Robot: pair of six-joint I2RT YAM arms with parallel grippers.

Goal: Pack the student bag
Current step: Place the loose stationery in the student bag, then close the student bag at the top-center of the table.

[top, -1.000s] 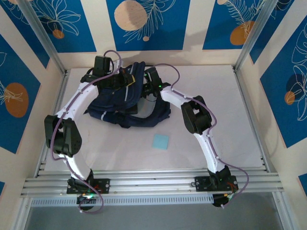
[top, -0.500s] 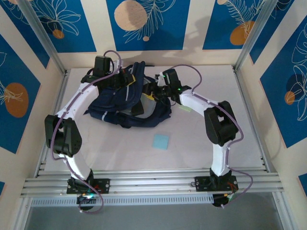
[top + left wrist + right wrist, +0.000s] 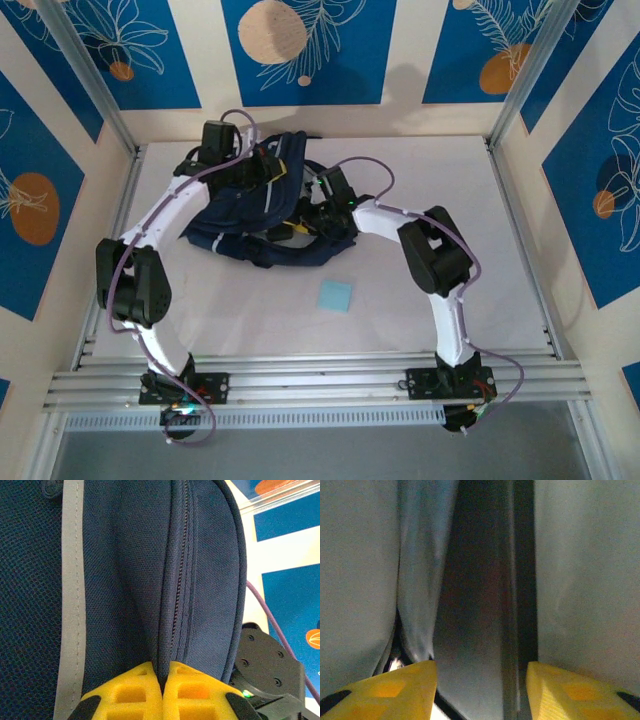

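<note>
Blue leaf-patterned walls (image 3: 340, 70), white table (image 3: 500, 250)

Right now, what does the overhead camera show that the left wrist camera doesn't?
Overhead: the large dark navy fabric backpack lying on the white table, plus a small light blue square. Left wrist: the left gripper shut on a fold of the backpack beside its zipper. Both: navy fabric with a grey stripe.
</note>
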